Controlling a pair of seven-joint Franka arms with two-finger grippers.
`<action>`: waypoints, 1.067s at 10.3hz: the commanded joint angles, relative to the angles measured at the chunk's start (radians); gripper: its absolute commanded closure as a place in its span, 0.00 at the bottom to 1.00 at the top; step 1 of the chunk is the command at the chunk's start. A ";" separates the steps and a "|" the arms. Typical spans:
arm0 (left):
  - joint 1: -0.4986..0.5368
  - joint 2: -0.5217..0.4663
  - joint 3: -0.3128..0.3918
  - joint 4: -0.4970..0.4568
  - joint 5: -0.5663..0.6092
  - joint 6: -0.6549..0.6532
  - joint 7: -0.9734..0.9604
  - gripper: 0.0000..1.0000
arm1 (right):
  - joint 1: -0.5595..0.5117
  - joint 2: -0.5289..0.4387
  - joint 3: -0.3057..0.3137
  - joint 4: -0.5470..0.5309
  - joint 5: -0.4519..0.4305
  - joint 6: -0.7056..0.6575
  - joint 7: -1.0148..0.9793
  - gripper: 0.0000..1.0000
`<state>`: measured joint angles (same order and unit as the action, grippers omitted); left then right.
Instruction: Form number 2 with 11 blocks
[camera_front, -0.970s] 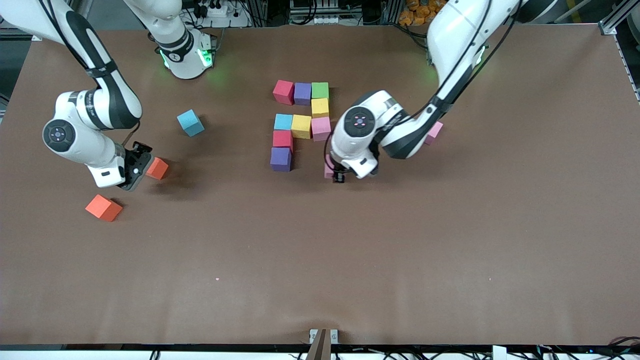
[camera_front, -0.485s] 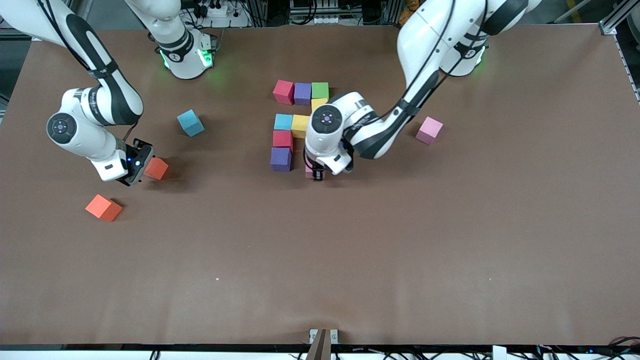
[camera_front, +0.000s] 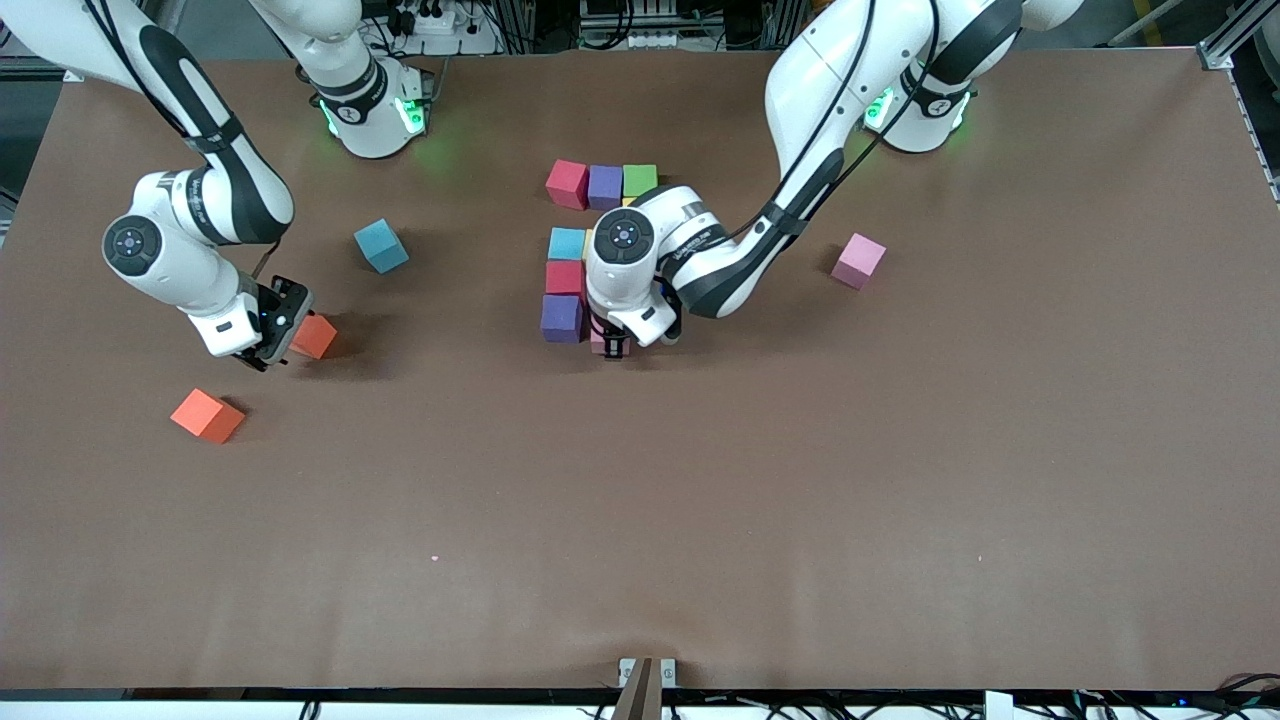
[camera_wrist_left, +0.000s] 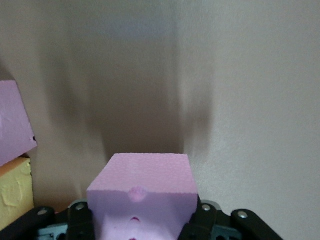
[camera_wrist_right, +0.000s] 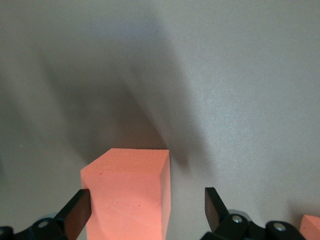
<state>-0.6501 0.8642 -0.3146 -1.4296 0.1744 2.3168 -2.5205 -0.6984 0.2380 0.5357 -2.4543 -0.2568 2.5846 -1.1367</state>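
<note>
The left gripper (camera_front: 610, 345) pinches a pink block (camera_wrist_left: 142, 192) and holds it just beside the purple block (camera_front: 561, 318) at the near end of the unfinished number 2 (camera_front: 585, 250), evidently to start the bottom row. The table (camera_front: 640, 520) is bare nearer the camera, leaving room to lower and back away. The right gripper (camera_front: 272, 335), jaws spread, straddles an orange block (camera_wrist_right: 127, 192) toward the right arm's end, not yet clamped. A spare pink block (camera_front: 859, 260) lies well apart toward the left arm's end.
</note>
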 joint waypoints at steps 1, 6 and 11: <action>-0.055 0.035 0.044 0.057 -0.018 -0.017 -0.027 0.85 | -0.030 -0.022 0.035 -0.008 0.010 -0.013 -0.034 0.00; -0.078 0.056 0.052 0.074 -0.018 -0.011 -0.027 0.84 | -0.053 -0.020 0.038 0.018 0.028 -0.089 -0.075 0.00; -0.094 0.059 0.052 0.077 -0.016 -0.011 -0.027 0.20 | -0.064 0.026 0.036 -0.032 0.037 0.037 -0.089 0.00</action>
<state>-0.7265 0.9105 -0.2775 -1.3821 0.1744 2.3168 -2.5374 -0.7357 0.2507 0.5513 -2.4683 -0.2391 2.5833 -1.1940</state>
